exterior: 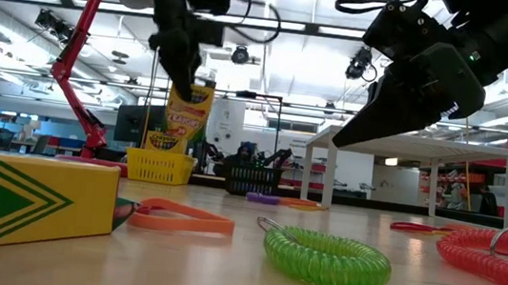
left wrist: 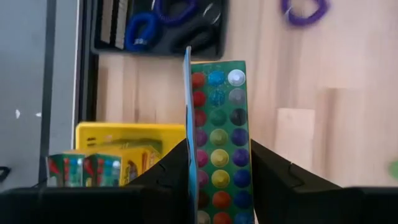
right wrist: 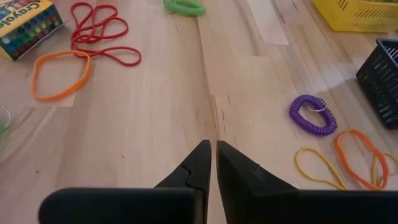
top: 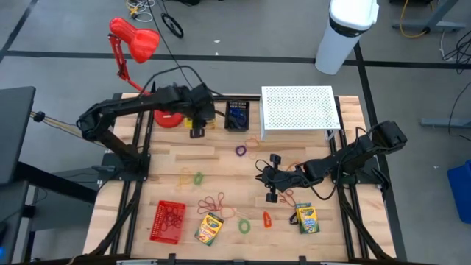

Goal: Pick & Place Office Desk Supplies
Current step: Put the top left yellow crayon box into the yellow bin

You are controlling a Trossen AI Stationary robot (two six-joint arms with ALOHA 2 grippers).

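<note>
**Crayon box being lowered toward the yellow basket**

Crayon box (left wrist: 217, 143) is hanging upright in the left end effector (exterior: 180, 81), which is clamping it by its two broad faces, just above the yellow basket (exterior: 159, 164) at the back of the bench (top: 221, 158). Holding it by the flat sides is keeping the thin cardboard carton vertical, which I judge suits slipping it in beside the crayon boxes already standing in that basket (left wrist: 102, 168). The carton is glossy, with a green top printed in rows of coloured dots.

The right end effector (right wrist: 210, 163) is hovering low over bare wood in the middle of the bench, its dark fingers pressed together and gripping nothing; it is probably waiting or lining up for a loose item. Ahead of it are lying a purple coiled loop (right wrist: 313, 113), thin orange and yellow rubber bands (right wrist: 354, 158), and a tangle of red rubber bands (right wrist: 99, 34), all limp and flat on the boards.

Nearer the front edge, a green coiled loop (exterior: 326, 257) is showing its springy plastic spiral, two more crayon boxes (top: 209, 228) (top: 306, 218) are resting flat, and a red mesh basket (top: 168, 221) is sitting at the front left. The black basket (top: 236, 115) at the back is holding blue-handled scissors.
</note>
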